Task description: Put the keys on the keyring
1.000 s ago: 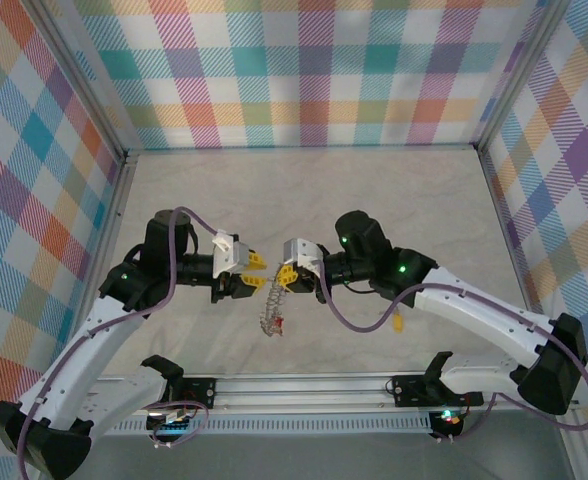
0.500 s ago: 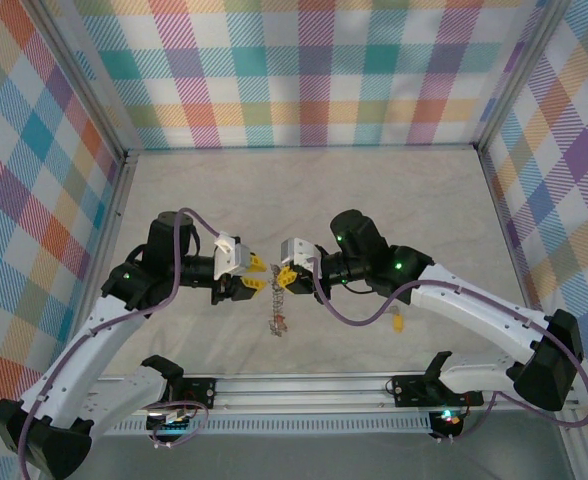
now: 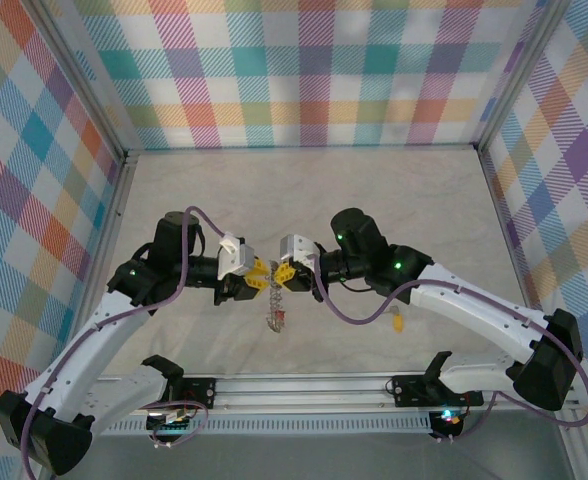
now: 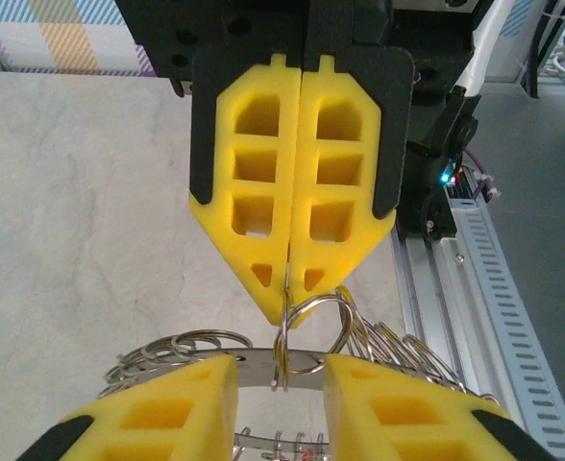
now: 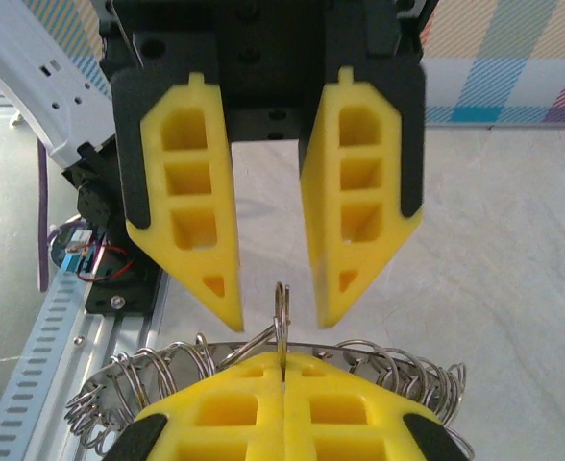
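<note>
We read the right gripper (image 5: 282,370) as pressed together, pinching a small split ring (image 5: 281,303) that stands edge-on above its fingertips. The left gripper (image 4: 278,375) faces it tip to tip with its fingers spread. In the left wrist view the split ring sits in the gap between those fingers, and we cannot confirm contact with either pad.

The split ring belongs to the keyring (image 4: 256,363). The keyring's flat silver band runs just behind the left fingertips and carries a dense fringe of small wire loops (image 5: 398,370). In the top view the keyring hangs below the two grippers, above the table (image 3: 304,190). Whether its lower end touches the table we cannot tell.

A key with a yellow tag (image 3: 398,322) lies on the table well apart from the grippers, beside the right forearm. Neither gripper holds a key.

We judge the step in hand to be presenting and steadying the keyring, with threading not yet begun.

The next move calls for the following:
- The left gripper closes on the split ring or the band, so the keyring has a second hold.
- One gripper is then freed to fetch the yellow-tagged key.
- The closing fingers are kept square to the thin wire, because an edge-on ring can twist out of a loose pinch.
</note>
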You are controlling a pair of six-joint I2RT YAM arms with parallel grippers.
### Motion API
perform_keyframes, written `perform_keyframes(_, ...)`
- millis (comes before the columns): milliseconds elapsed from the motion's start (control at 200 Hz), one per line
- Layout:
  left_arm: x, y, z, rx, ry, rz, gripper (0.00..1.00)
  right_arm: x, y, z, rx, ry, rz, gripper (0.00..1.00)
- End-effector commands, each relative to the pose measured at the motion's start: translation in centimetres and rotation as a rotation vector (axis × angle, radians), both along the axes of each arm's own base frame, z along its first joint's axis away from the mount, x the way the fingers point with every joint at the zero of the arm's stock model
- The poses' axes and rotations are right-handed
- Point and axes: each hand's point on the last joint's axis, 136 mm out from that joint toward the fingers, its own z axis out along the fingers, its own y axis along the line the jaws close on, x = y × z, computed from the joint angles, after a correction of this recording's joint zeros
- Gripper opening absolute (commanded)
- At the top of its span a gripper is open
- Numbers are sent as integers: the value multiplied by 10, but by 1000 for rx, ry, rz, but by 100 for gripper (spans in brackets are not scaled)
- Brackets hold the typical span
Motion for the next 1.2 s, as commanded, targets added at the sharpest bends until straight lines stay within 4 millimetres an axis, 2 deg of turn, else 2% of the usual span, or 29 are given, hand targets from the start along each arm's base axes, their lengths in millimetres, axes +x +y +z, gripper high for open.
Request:
perform_keyframes(0,-5,-3,-2,-6,-5,-32,24,-4,9,21,81,-18,41,0)
perform_keyframes(130,-4,-3,-2,-5,-8,-31,12,-8,10,19,75,-20,65,0)
perform_keyframes(195,-4,-4,-1,-6,-7,-35,10,-8,10,17,65,-21,69,0)
perform_keyframes(230,-4,-4,-1,-6,-7,-33,13,-8,10,15,56,-22,68,0)
perform_keyframes(290,-4,-4,-1,-6,-5,-33,23,-8,9,11,38,-25,70,0)
perform_keyframes(400,-5,-3,-4,0,7,-34,24,-8,8,6,24,-24,70,0)
perform_keyframes(625,-14,1,-12,29,20,-55,6,-8,8,4,24,-27,67,0)
perform_keyframes(655,-14,1,-12,32,26,-56,0,-8,8,3,23,-25,68,0)
perform_keyframes(835,-15,2,-17,52,40,-59,0,-10,8,3,27,-24,72,0)
perform_keyframes(915,-13,2,-18,58,42,-52,6,-10,7,4,28,-30,72,0)
perform_keyframes(1050,-13,2,-18,62,51,-56,3,-12,4,-1,6,-41,78,0)
perform_keyframes(1195,-21,1,-14,44,77,-98,22,-16,1,-6,-5,-45,92,0)
